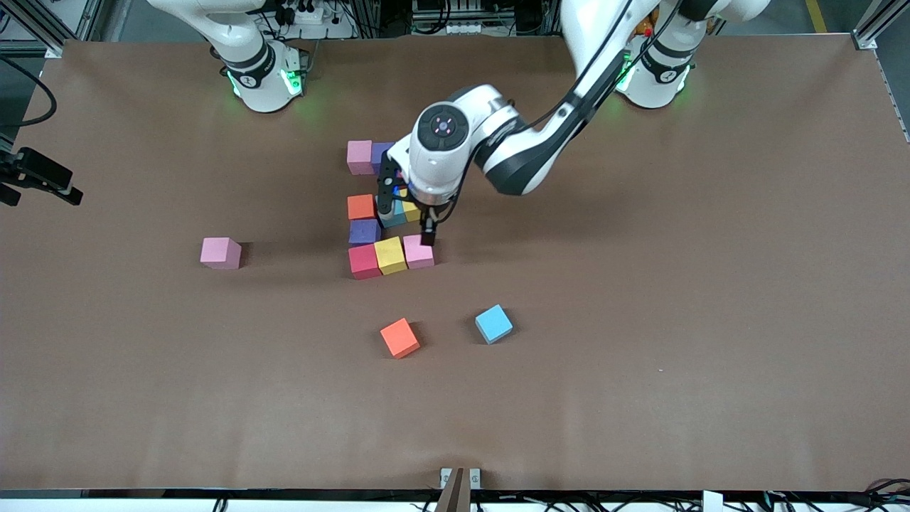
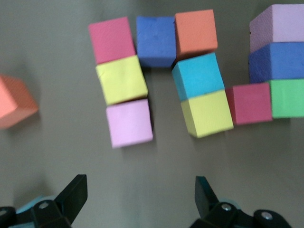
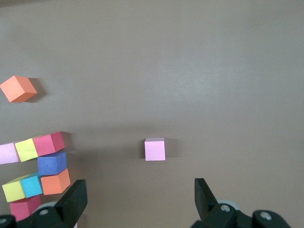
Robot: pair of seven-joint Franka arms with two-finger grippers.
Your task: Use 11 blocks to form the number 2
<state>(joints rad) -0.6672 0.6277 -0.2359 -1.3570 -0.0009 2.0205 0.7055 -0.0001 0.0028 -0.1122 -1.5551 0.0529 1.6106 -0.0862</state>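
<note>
Over the middle of the number 2 [image 1: 387, 213], your left gripper [image 1: 407, 220] hung spread wide, holding nothing. All eleven blocks looked placed, the middle row slightly skewed. Spare cubes lay at its five, six and nine o'clock. Your right gripper [image 3: 137, 199] waited, also spread and empty.

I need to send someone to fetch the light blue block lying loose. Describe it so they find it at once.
Start at the number 2, the cluster of coloured cubes mid-table under the left gripper. Two loose cubes lie nearer the front camera than that cluster; the light blue block is the one toward the left arm's end. Its neighbour, the orange block, differs in colour, and this blue one touches nothing.
</note>
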